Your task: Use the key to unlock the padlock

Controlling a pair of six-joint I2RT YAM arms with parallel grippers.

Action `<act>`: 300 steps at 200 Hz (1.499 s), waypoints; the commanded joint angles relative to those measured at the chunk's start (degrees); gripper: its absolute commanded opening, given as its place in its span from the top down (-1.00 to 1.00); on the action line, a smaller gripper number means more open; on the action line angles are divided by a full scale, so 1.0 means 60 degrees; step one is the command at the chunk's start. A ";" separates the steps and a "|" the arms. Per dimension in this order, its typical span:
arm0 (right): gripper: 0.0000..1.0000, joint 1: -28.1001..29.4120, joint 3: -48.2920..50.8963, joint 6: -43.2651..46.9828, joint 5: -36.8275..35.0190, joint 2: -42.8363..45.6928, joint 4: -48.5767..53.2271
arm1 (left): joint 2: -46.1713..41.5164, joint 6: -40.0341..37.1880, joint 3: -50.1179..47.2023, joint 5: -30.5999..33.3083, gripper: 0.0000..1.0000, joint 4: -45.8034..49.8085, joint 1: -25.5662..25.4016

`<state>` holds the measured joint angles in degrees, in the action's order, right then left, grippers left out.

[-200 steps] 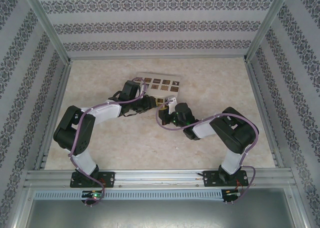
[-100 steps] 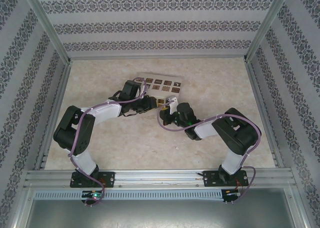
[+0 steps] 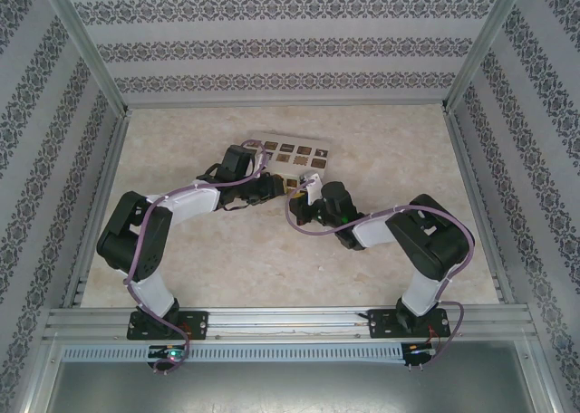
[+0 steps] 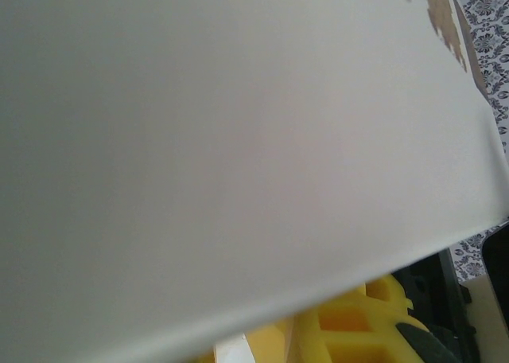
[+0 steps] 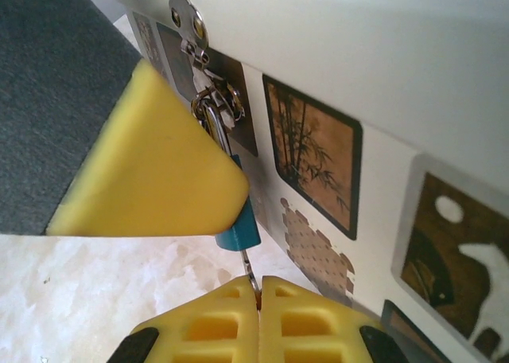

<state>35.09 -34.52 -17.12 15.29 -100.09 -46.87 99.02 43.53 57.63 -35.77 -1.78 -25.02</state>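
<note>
1. Right gripper [image 5: 259, 287] pinched shut on thin silver key [image 5: 250, 269] under tiny blue padlock [image 5: 238, 234].
2. Padlock hangs on cream picture box [image 5: 445, 76], near edge, mid-table.
3. Left gripper [image 3: 273, 187] touching it; grip unclear.

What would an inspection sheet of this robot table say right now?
Surface: beige marbled table.
Job's things: blue padlock hangs from the silver hasp on the cream box; the key enters it from below.
Clutter: nothing seen.
Grippers: right gripper shut on the key; left gripper at the box, one yellow finger against the padlock, grip unclear.
Cables: purple cables run along both arms.
Surroundings: patterned walls, metal frame.
</note>
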 commanded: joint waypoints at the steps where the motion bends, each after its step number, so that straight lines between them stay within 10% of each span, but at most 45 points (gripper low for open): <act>1: 1.00 -0.0439 -0.0548 0.0196 -0.0226 0.0249 -0.0384 | -0.0054 -0.0152 0.0018 -0.1081 0.57 0.0696 -0.0145; 208: 1.00 -0.0140 -0.0545 -0.1486 -0.0692 -0.1228 -0.0801 | 0.1167 -0.0074 0.0124 -0.1117 0.55 -0.0239 -0.0098; 300: 1.00 -0.0133 0.0097 -0.2133 -0.0873 -0.1540 -0.0809 | 0.1108 0.0057 -0.0295 -0.1047 0.18 -0.1025 0.0162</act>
<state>34.63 -35.27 -27.83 12.10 -108.07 -50.11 106.72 43.11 57.52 -40.42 -6.94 -24.62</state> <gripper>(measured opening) 0.061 0.392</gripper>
